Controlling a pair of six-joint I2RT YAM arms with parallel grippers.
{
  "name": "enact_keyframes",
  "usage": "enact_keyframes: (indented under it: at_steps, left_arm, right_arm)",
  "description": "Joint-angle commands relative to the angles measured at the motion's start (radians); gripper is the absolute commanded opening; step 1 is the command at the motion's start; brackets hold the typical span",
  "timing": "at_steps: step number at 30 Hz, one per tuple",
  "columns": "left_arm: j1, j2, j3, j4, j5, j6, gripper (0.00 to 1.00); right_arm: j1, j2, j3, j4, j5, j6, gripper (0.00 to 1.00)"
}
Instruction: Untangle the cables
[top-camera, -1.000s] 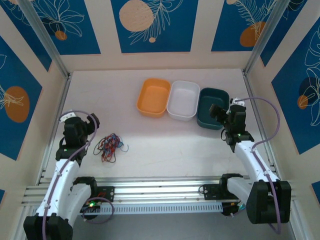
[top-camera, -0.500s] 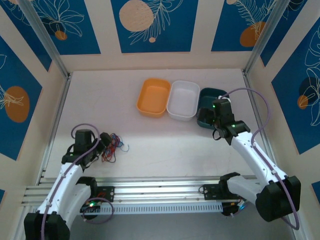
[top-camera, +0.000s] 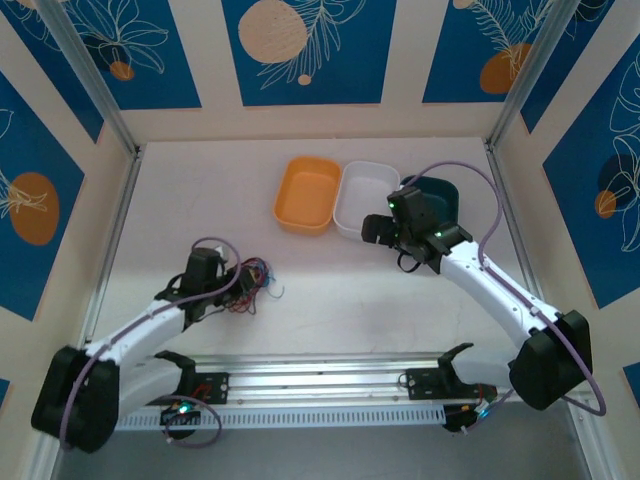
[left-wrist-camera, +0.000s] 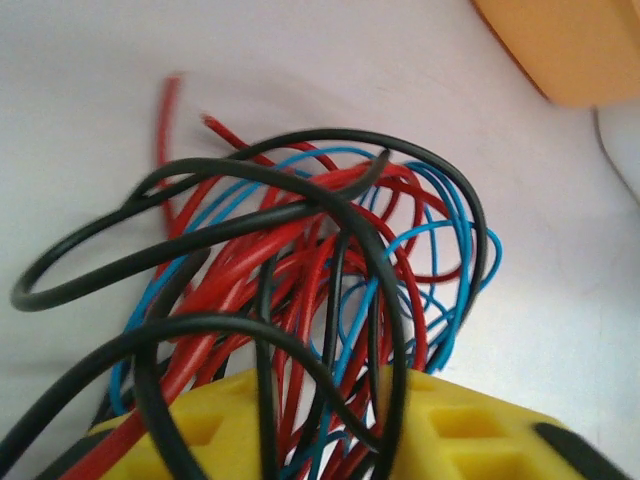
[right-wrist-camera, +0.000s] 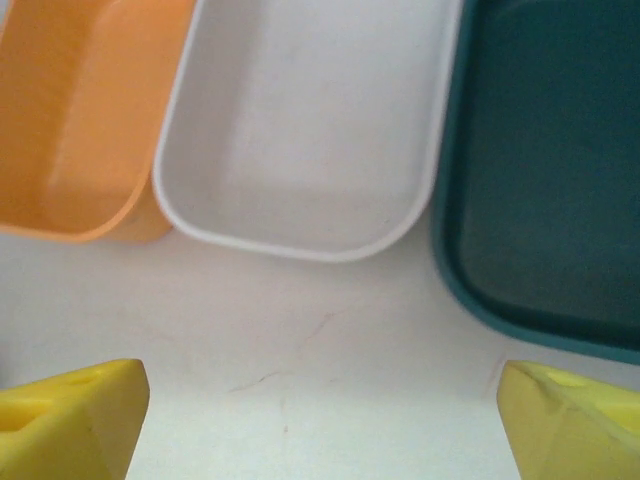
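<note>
Down at the left tool (left-wrist-camera: 385, 435), the two yellow fingers (left-wrist-camera: 470, 440) sit close together, clenched on the cables (left-wrist-camera: 330, 250). Red, blue and black wires run down through the narrow gap between them. One black wire arcs across the left finger, and the wider loops fan out above the fingers and hide much of the bench behind. A corner of the orange bin (left-wrist-camera: 570, 45) sits at the upper right, well apart from the knot.

From above, the left tool (top-camera: 232, 287) lies low on the white bench (top-camera: 330, 290), with the cables (top-camera: 254, 283) bunched at its tip, left of centre.

The right tool (right-wrist-camera: 320, 420) is released, its yellow fingertips (right-wrist-camera: 70, 415) spread to the two lower corners over bare bench. Just beyond it three bins stand side by side, touching: orange bin (right-wrist-camera: 80, 120), white bin (right-wrist-camera: 300, 130) and dark teal bin (right-wrist-camera: 540, 170). In the overhead view this right tool (top-camera: 370, 230) hovers at the near edge of the white bin (top-camera: 365, 195), and its arm crosses in front of the dark teal bin (top-camera: 445, 192).
</note>
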Motion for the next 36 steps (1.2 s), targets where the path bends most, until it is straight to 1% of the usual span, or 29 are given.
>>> enact_keyframes:
  at_steps: [1,4,8,11,15,18,22,24,26,29,32,36]
  left_arm:
    - [-0.085,0.107,0.06,0.163,0.04,0.055,0.26]
    - [-0.18,0.234,0.131,0.221,0.051,0.083,0.19]
    - [-0.305,0.382,0.256,0.263,0.06,0.127,0.16]
    - [-0.358,0.461,0.317,0.324,0.084,0.123,0.17]
    - [-0.374,0.51,0.352,0.371,0.104,0.104,0.25]
    - [-0.374,0.505,0.356,0.355,0.085,0.109,0.34]
    - [-0.373,0.458,0.355,0.277,0.033,0.128,0.41]
    - [-0.373,0.408,0.35,0.224,-0.014,0.137,0.45]
    - [-0.373,0.349,0.347,0.157,-0.078,0.151,0.47]
    - [-0.37,0.273,0.354,0.042,-0.185,0.161,0.51]
    - [-0.363,0.228,0.376,-0.096,-0.291,0.154,0.53]
    - [-0.34,0.21,0.38,-0.187,-0.344,0.155,0.55]
  right_arm:
    - [0.027,0.016,0.027,-0.032,-0.068,0.049,0.85]
    - [0.04,0.011,0.016,-0.044,-0.095,0.076,0.83]
    - [0.045,-0.018,-0.003,-0.07,-0.112,0.106,0.8]
    - [0.045,-0.045,-0.018,-0.092,-0.115,0.121,0.79]
    - [0.046,-0.072,-0.041,-0.103,-0.149,0.134,0.75]
    - [0.046,-0.075,-0.059,-0.099,-0.19,0.145,0.69]
    - [0.048,-0.053,-0.078,-0.072,-0.257,0.16,0.59]
    - [0.047,-0.033,-0.075,-0.061,-0.285,0.165,0.54]
    - [0.052,-0.005,-0.065,-0.055,-0.308,0.166,0.49]
    - [0.063,0.036,-0.044,-0.055,-0.308,0.162,0.46]
    - [0.069,0.081,-0.019,-0.058,-0.307,0.161,0.42]
    - [0.077,0.148,0.022,-0.065,-0.313,0.152,0.39]
